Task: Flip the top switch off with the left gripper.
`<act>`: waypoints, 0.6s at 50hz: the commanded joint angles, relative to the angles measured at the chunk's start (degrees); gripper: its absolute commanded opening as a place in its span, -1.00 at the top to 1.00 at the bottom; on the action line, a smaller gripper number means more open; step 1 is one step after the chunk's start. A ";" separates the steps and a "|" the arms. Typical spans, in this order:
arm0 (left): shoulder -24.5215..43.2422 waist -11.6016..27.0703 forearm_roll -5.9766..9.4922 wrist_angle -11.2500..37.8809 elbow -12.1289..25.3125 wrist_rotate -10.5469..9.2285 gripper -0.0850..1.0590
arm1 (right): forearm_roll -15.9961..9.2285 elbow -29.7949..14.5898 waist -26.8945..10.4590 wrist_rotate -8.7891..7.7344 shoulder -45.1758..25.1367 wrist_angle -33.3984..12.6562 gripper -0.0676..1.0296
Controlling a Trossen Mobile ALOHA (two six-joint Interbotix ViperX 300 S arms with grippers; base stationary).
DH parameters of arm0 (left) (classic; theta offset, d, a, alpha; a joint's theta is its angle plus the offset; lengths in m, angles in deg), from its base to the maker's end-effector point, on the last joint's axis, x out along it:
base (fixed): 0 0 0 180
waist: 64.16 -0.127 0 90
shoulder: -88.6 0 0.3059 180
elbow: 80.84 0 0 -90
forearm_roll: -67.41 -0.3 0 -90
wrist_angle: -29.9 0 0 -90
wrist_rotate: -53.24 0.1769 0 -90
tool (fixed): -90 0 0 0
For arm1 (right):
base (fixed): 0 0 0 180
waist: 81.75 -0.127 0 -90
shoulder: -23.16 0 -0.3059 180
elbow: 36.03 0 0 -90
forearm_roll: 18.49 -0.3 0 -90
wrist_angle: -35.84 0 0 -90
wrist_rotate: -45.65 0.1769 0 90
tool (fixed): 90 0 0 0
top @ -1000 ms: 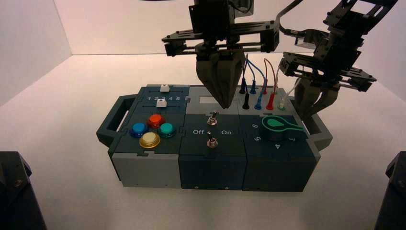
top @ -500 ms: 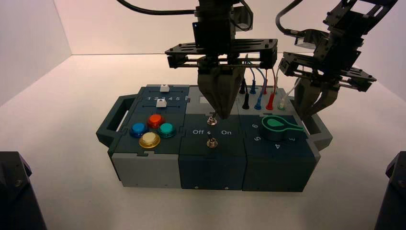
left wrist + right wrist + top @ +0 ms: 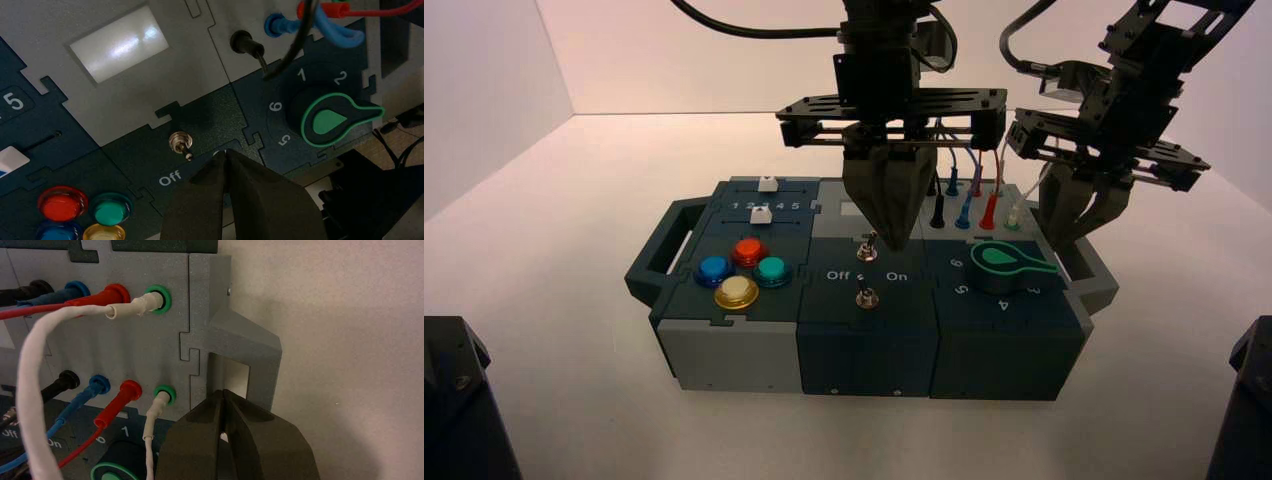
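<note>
Switch lever (image 3: pixel 180 145) sits mid-box, between grey window (image 3: pixel 119 44) and "Off" lettering; small, stiff, slick metal, best nudged at its tip. Left gripper (image 3: pixel 226 156), fingers closed, hovers just beside it; right gripper (image 3: pixel 222 401), closed, idles by the box's right handle (image 3: pixel 240 350)

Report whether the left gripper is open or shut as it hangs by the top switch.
Shut. In the left wrist view, the left gripper shows its two fingers pressed together to one point, beside the top switch and holding nothing.
</note>
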 commanded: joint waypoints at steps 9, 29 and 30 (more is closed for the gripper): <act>-0.70 -1.49 0.09 -0.53 1.14 -0.44 0.91 | 0.53 0.44 -1.41 -1.23 -2.81 1.14 0.92; 0.26 -1.85 0.18 -0.62 0.88 -0.44 0.91 | 0.53 0.35 -1.41 -1.32 -2.81 1.14 0.92; 0.26 -1.85 0.18 -0.62 0.79 -0.44 0.91 | 0.53 0.44 -1.41 -1.23 -2.81 1.14 0.92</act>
